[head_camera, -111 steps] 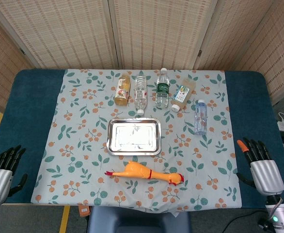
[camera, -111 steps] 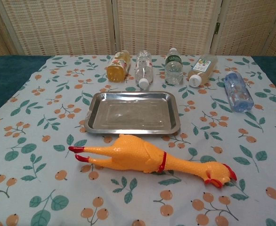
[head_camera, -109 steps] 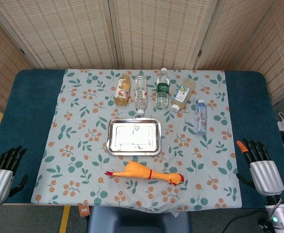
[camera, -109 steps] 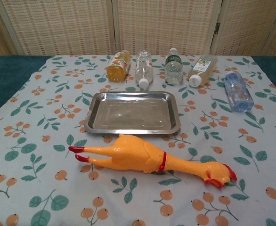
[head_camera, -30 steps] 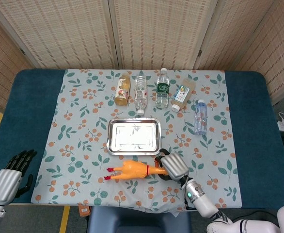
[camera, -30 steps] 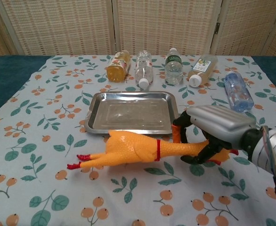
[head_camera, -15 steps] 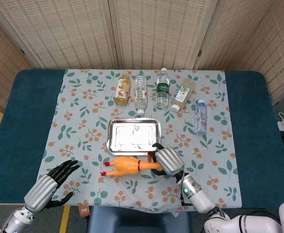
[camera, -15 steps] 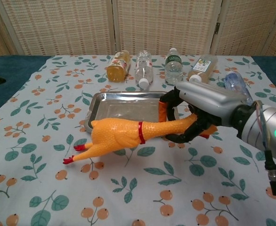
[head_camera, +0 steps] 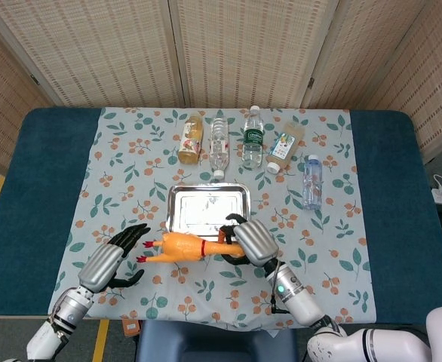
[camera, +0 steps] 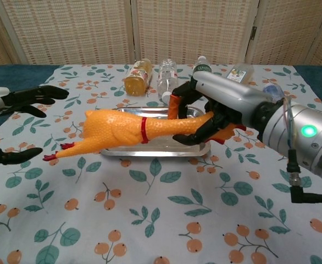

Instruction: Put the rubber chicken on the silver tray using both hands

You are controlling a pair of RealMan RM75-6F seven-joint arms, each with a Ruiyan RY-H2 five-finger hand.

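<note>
The orange rubber chicken [camera: 120, 130] hangs in the air, lying lengthwise with its red feet to the left. My right hand [camera: 216, 107] grips its neck end; the head is hidden behind the fingers. In the head view the rubber chicken [head_camera: 179, 245] hovers just in front of the silver tray [head_camera: 208, 207], held by the right hand [head_camera: 245, 240]. My left hand [head_camera: 114, 260] is open with fingers spread, close to the chicken's feet but apart from them. The chest view shows the left hand [camera: 19, 104] at the left edge and the silver tray [camera: 156, 148] partly hidden behind the chicken.
Several bottles lie or stand in a row behind the tray: a juice bottle [head_camera: 191, 138], a clear bottle [head_camera: 219, 143], a green-labelled bottle [head_camera: 252, 137], another bottle [head_camera: 283, 146] and a water bottle [head_camera: 311, 181]. A floral cloth [head_camera: 130, 181] covers the blue table.
The right hand has lifted the chicken higher and carried it left. The left hand has come in from the lower left to just beside the chicken's feet.
</note>
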